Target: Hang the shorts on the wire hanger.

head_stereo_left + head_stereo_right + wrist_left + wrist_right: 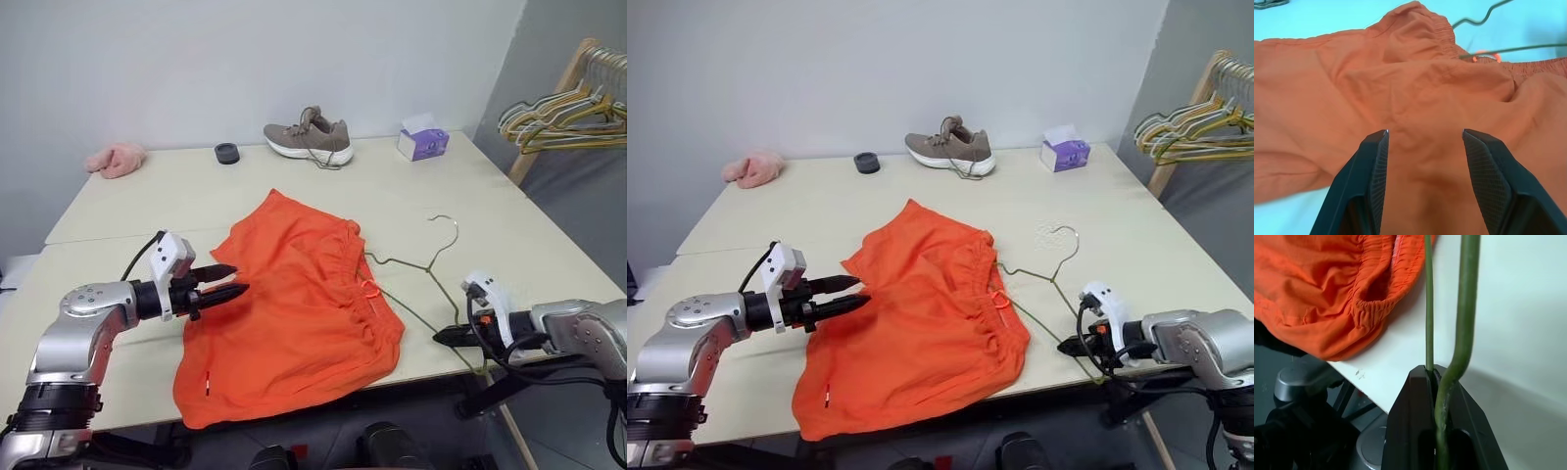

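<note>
The orange shorts (294, 304) lie spread flat on the table, their lower hem hanging over the front edge. The thin green wire hanger (431, 262) is to their right, its near end held just off the table. Its hook points toward the far side and one corner reaches the gathered waistband by the drawcord loop (369, 289). My left gripper (231, 279) is open just above the left side of the shorts, with fabric showing between its fingers (1376, 161). My right gripper (447, 336) is shut on the wire hanger's near corner (1464, 308) at the table's front edge.
At the back of the table are a brown shoe (310, 137), a purple tissue box (423, 143), a small black round object (227, 153) and a pink fluffy cloth (116, 159). A wooden rack with bunched hangers (568, 113) stands at the right, beyond the table.
</note>
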Tool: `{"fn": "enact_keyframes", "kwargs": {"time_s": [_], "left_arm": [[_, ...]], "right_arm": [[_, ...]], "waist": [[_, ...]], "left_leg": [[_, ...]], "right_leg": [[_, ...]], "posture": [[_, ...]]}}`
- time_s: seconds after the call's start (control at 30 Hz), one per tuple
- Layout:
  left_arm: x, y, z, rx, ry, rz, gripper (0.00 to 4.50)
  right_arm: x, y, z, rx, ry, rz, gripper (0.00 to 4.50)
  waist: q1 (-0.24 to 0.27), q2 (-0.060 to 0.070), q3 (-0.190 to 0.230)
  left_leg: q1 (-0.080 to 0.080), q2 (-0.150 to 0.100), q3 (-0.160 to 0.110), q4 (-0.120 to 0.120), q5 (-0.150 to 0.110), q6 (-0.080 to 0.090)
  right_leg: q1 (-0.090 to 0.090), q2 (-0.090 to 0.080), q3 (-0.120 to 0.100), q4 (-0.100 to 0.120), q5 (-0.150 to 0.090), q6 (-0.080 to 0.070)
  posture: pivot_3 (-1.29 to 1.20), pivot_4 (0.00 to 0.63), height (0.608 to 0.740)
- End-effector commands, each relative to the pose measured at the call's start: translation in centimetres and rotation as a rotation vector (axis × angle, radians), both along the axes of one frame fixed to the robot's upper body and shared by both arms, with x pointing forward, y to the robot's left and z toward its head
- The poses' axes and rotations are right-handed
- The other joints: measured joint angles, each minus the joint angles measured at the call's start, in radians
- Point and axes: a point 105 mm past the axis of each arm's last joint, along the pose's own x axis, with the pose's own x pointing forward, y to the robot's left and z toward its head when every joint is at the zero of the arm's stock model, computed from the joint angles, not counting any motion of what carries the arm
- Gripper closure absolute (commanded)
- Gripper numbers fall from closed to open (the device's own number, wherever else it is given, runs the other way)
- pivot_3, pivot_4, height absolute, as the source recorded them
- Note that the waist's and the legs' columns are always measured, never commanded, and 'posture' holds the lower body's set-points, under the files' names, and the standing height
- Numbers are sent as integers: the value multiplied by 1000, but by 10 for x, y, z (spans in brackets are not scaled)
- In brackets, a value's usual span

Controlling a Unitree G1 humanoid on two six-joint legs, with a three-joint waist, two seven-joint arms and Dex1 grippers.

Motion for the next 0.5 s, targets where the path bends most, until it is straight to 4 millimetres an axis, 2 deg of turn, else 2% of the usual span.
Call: {"fn": "enact_keyframes", "kwargs": {"time_s": [0.03,0.1,0.17,0.3,0.5], "left_arm": [[2,-6,16,-2,-58,-33,1994],[2,-6,16,-3,-60,-32,1994],[2,-6,17,-8,-66,-27,1994],[3,-6,18,-15,-74,-20,1994],[7,-8,21,-21,-87,-16,1994]], "right_arm": [[10,6,11,24,-58,45,4500],[13,11,14,54,-62,61,4500],[27,17,16,80,-82,43,4500],[44,24,10,68,-106,16,4500],[48,43,10,148,-55,-5,4500]], "waist": [[-1,0,0],[0,0,0],[-3,0,0],[0,0,0],[3,0,0]], "left_leg": [[0,0,0,0,0,0],[0,0,0,0,0,0],[0,0,0,0,0,0],[0,0,0,0,0,0],[-1,0,-1,0,0,0]], "right_leg": [[0,0,0,0,0,0],[0,0,0,0,0,0],[0,0,0,0,0,0],[0,1,0,0,0,0],[0,0,0,0,0,0]], "posture": [[-200,30,740],[-195,30,740],[-192,29,740],[-188,25,740],[-183,22,740]]}}
